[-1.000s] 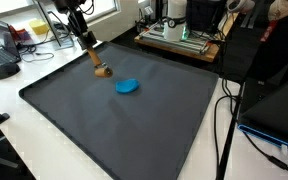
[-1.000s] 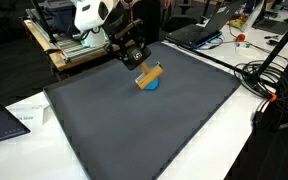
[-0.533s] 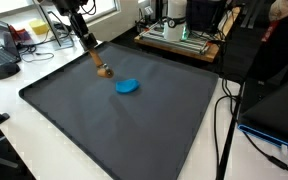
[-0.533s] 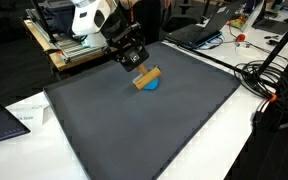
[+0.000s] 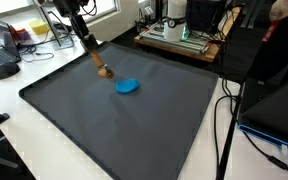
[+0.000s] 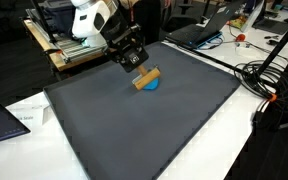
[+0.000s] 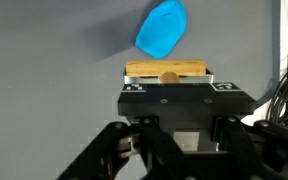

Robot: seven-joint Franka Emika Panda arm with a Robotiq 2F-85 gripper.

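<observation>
My gripper (image 5: pixel 82 36) (image 6: pixel 135 63) is shut on the handle of a wooden tool (image 5: pixel 97 62) with a wide head (image 6: pixel 147 77). The head is held well above the dark grey mat (image 5: pixel 124 125) (image 6: pixel 144 125), not touching it. On the mat below lies a flat blue oval object (image 5: pixel 128 86) (image 6: pixel 154 85). In the wrist view the wooden head (image 7: pixel 167 70) shows just beyond the gripper (image 7: pixel 169 84), and the blue object (image 7: pixel 162 28) lies a little past it on the mat.
The mat covers most of a white table (image 5: pixel 14 135). Equipment on a wooden board (image 5: pixel 179 38) (image 6: pixel 69 45) stands behind it. A laptop (image 6: pixel 206 25) and cables (image 6: pixel 269 80) lie at one side, a dark case (image 5: pixel 274 110) at another edge.
The gripper and the wooden tool have shifted only slightly near the blue object. The blue object has not moved.
</observation>
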